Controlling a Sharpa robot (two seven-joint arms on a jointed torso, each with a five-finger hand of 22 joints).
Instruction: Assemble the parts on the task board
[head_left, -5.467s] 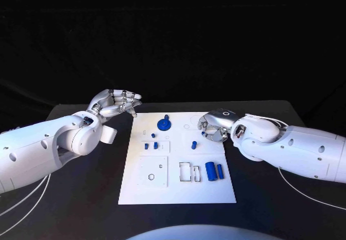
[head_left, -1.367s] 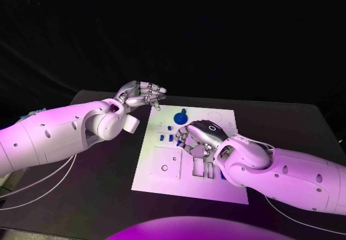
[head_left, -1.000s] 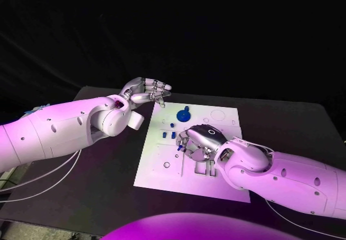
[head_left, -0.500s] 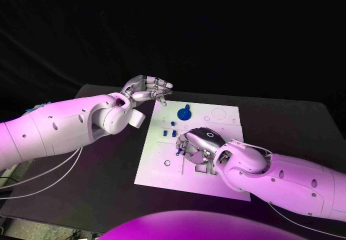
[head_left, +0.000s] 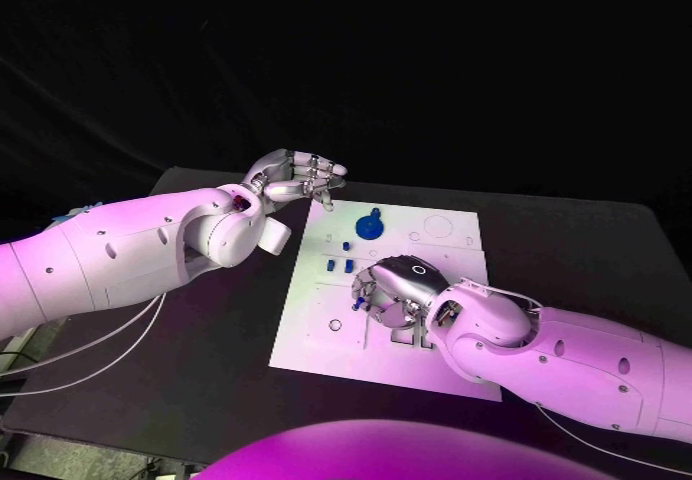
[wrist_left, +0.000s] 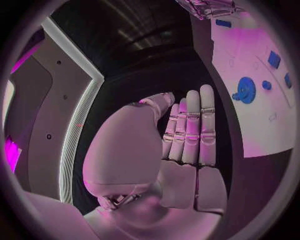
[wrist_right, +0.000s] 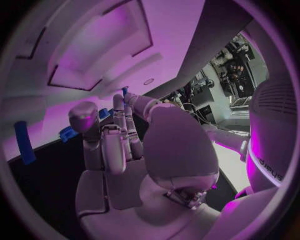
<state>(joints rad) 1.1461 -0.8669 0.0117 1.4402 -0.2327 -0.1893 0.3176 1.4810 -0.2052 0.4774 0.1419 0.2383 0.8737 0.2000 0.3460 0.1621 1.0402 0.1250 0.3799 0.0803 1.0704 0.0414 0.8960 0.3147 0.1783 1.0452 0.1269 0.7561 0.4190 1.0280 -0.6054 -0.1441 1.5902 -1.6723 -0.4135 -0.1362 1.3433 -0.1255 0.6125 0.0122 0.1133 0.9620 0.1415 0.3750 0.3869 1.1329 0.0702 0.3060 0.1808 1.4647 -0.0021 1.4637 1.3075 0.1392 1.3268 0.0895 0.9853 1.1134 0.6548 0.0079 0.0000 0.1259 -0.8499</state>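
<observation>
Right hand (head_left: 397, 290) palm-down over task board (head_left: 450, 226) middle, grasp indiscernible. Left hand (head_left: 296, 180) curled, empty, beyond board's far-left corner. Legible writing: "sharpa" on the robot's arm.

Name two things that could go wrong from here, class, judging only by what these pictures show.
1. The right hand hangs low over the task board, close above the small blue pegs; a stray finger could knock them aside.
2. The right hand hides the board's middle from the head view, so a misaligned part might go unnoticed.
The left hand sits off the board near the blue gear.
</observation>
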